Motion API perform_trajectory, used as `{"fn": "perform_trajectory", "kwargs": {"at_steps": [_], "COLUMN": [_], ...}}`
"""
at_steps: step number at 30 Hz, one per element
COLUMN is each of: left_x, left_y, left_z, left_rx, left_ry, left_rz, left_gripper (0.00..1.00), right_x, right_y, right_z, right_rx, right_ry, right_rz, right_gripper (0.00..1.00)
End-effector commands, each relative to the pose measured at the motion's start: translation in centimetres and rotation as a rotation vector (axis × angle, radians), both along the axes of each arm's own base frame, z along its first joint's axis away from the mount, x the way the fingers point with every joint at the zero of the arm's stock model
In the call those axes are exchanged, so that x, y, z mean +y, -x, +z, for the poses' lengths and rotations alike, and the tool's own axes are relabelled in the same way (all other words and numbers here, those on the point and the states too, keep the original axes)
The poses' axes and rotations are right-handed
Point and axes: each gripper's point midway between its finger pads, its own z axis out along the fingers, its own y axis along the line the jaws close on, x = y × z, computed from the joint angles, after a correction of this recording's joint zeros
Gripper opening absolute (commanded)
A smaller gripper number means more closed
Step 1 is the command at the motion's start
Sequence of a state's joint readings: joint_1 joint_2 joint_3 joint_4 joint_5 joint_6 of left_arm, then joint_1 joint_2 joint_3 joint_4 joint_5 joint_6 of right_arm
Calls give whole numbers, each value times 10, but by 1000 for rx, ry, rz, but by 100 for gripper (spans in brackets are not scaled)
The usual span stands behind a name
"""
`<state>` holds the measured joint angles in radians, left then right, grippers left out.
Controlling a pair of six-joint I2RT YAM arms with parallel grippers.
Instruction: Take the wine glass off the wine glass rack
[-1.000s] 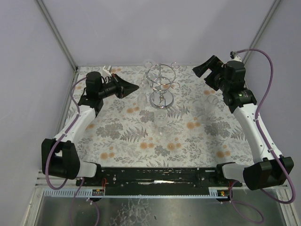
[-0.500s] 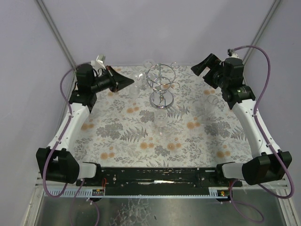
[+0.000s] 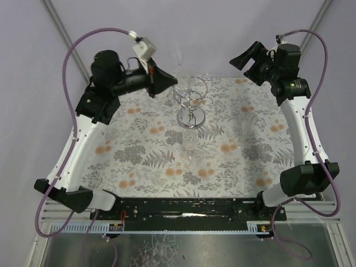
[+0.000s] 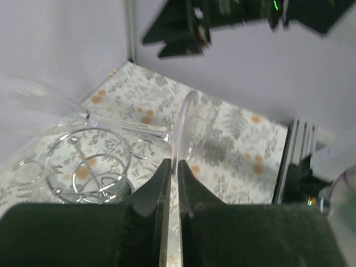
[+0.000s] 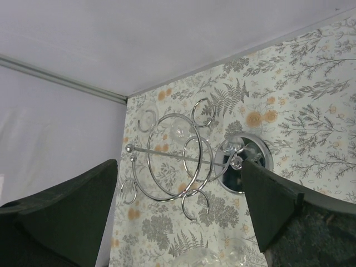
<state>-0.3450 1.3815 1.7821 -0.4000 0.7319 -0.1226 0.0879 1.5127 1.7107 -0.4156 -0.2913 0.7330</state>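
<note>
Well, working down from the big things: the floral-clothed table (image 3: 144,161) carries the wine glass rack (image 3: 191,101) toward its far middle, and both my arms are raised on either side of it; the left arm is the one that matters, the right being well apart. Right gripper (image 5: 179,167) hangs with its jaws spread wide and nothing between them, looking down on the rack's rings. Left gripper (image 4: 173,166) is clenched on the thin rim of the foot of the wine glass (image 4: 133,128); the glass lies on its side, its stem running crosswise to the fingers and off to the left of the wrist view, the bowl a blur at that edge. It sits above the rack's loops and, as I judge it, free of them, though clear glass over chrome leaves me unsure; so carry it right and down, toward the right gripper. Two spare glasses (image 3: 191,137) stand on the cloth.
</note>
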Motion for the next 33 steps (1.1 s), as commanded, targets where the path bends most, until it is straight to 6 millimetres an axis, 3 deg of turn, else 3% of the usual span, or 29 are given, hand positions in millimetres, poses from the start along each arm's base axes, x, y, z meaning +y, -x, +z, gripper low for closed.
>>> {"fn": "perform_trajectory", "kwargs": {"at_steps": [1, 7, 11, 22, 33], "left_x": [-27, -60, -75, -95, -105], "left_y": [5, 28, 41, 49, 62], "left_z": [-41, -82, -106, -123, -132], "left_rx": [-262, -501, -606, -702, -763], "left_ry": [-306, -521, -607, -658, -673], "left_rz": [-42, -140, -199, -254, -321], "left_gripper": [0, 0, 0, 0, 0], "right_x": [-4, -4, 9, 21, 35], "right_y": [9, 28, 45, 82, 89], "right_z": [34, 45, 34, -23, -31], "right_rx": [-53, -73, -21, 180, 228], "right_ry": [-62, -172, -209, -263, -271], "right_rz": [106, 244, 348, 453, 532], "right_gripper": [99, 99, 99, 99, 99]}}
